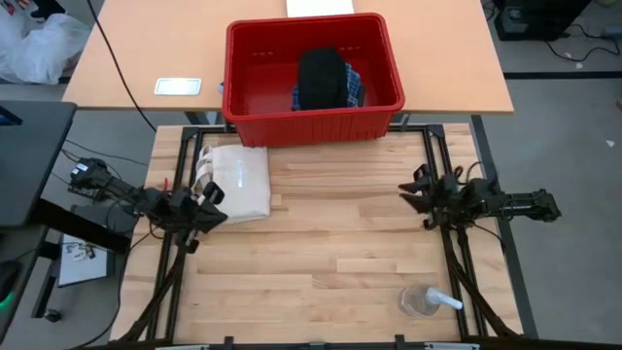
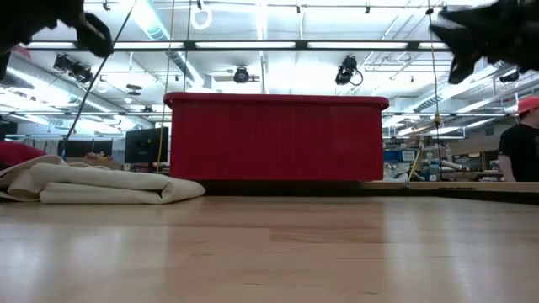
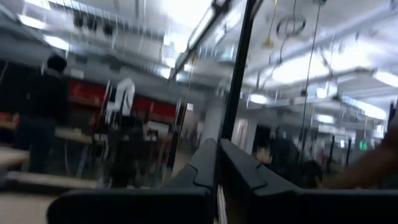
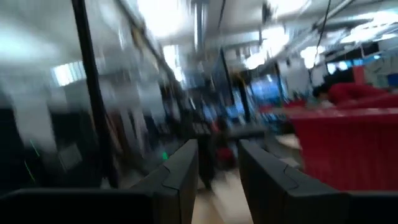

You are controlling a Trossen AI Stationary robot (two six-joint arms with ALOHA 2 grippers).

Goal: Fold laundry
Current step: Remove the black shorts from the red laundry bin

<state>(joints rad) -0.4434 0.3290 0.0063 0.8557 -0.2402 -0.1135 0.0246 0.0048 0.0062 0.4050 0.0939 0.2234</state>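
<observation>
A pale cream-grey garment (image 1: 238, 183) lies folded flat on the table's left side; the low view shows it as a stack of layers (image 2: 101, 185). A black garment (image 1: 321, 78) and a blue-and-white plaid one (image 1: 355, 89) lie inside the red bin (image 1: 311, 126) at the far edge. My left gripper (image 1: 206, 206) hovers at the folded garment's near left corner, raised above the table, fingers shut (image 3: 217, 163) on nothing. My right gripper (image 1: 416, 192) hangs over the table's right side, also raised, open (image 4: 217, 163) and empty.
The red bin (image 2: 278, 139) stands across the far middle of the table. A clear plastic object (image 1: 425, 299) with a white piece lies near the table's near right corner. Bare wood lies between the two arms. A person (image 2: 520, 143) stands beyond the table on the right.
</observation>
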